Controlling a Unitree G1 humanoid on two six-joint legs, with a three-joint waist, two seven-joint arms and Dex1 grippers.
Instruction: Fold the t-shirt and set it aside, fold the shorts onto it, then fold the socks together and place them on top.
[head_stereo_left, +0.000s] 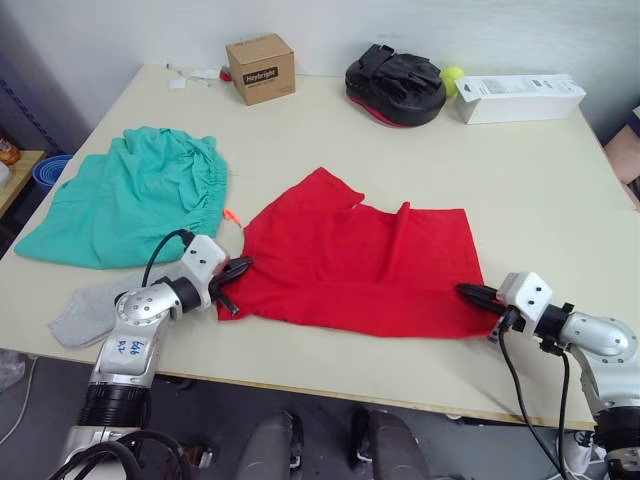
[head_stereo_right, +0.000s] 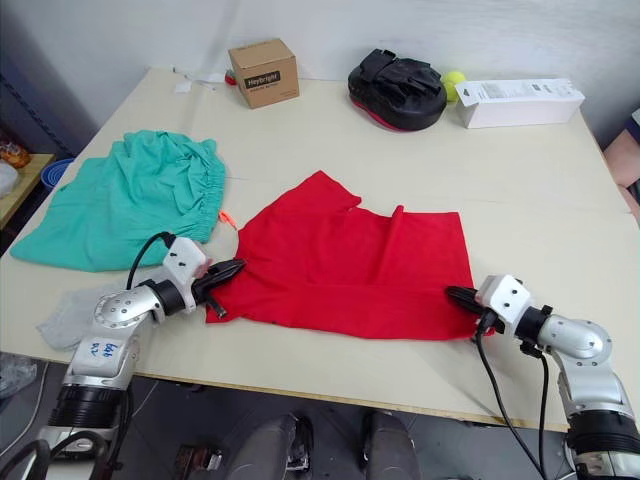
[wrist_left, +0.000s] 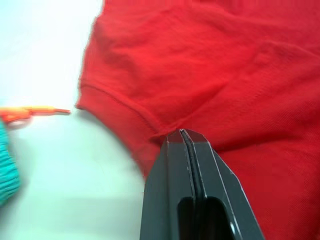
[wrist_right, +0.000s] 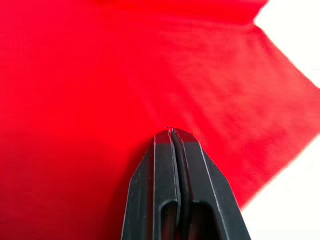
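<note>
The red t-shirt (head_stereo_left: 350, 255) lies flat in the middle of the table, one sleeve pointing toward the far side. My left gripper (head_stereo_left: 240, 268) sits at the shirt's left edge, shut on a pinch of hem; the cloth puckers at the fingertips (wrist_left: 182, 134). My right gripper (head_stereo_left: 468, 291) is at the near right corner, shut on the red fabric (wrist_right: 100, 75). The teal-green shorts (head_stereo_left: 135, 195) lie bunched at the far left, their orange drawstring (head_stereo_left: 232, 214) poking out toward the shirt. A grey sock (head_stereo_left: 85, 310) rests at the near left edge, beside my left arm.
Along the far edge stand a cardboard box (head_stereo_left: 260, 68), a black padded mitt (head_stereo_left: 394, 84), a tennis ball (head_stereo_left: 453, 75) and a long white box (head_stereo_left: 520, 97). A blue bowl (head_stereo_left: 50, 168) sits off the table to the left.
</note>
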